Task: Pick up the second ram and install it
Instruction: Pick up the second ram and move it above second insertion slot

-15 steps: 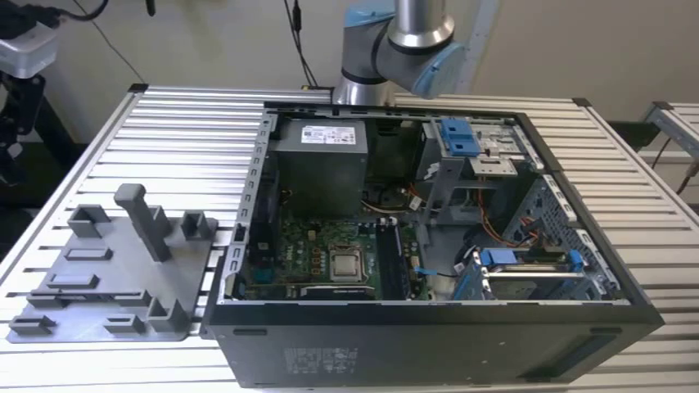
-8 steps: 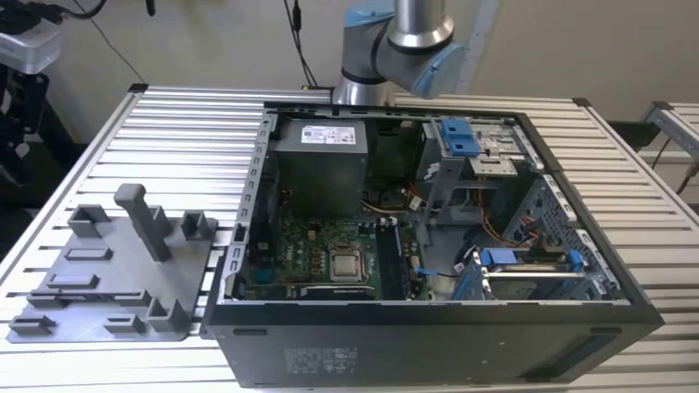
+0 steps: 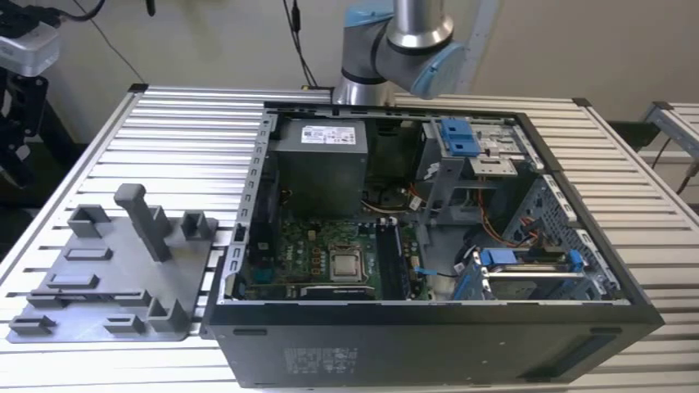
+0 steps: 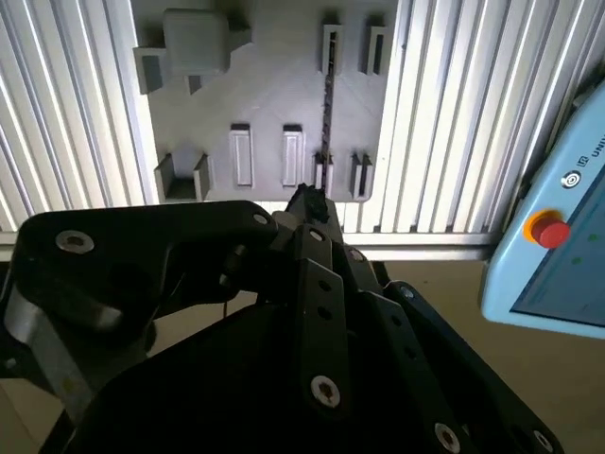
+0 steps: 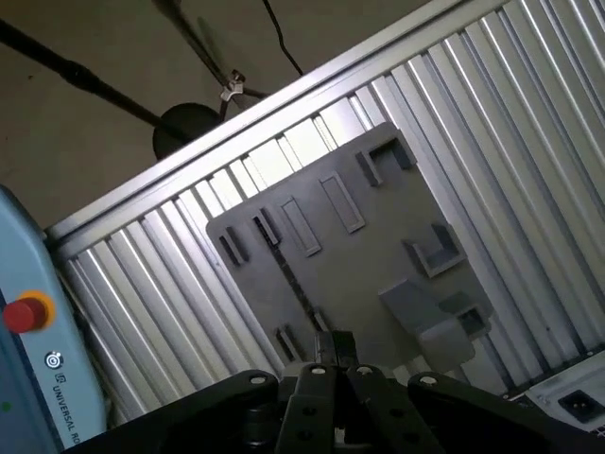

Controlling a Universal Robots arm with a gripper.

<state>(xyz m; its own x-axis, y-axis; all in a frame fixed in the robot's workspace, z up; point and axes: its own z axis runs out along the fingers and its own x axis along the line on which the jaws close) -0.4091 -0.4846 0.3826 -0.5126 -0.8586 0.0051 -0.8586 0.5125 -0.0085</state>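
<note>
The second ram (image 4: 326, 113) stands on its thin edge in the slots of the grey fixture tray (image 4: 265, 104), showing as a dark narrow strip. In the first wrist view the ram (image 5: 291, 279) runs across the tray (image 5: 369, 236) toward my fingertips. My gripper (image 5: 332, 346) hangs well above the tray with its fingertips together and nothing between them. In the second wrist view the gripper (image 4: 308, 201) lines up over the ram's near end. The exterior view shows the tray (image 3: 87, 286) at its left, on the slatted table.
An open computer case (image 3: 437, 246) with its motherboard (image 3: 327, 258) exposed fills the table's middle. A tall post (image 3: 142, 221) rises from the tray. A blue teach pendant (image 4: 553, 255) with a red button lies off the table's edge. The robot arm's base (image 3: 399, 41) stands behind the case.
</note>
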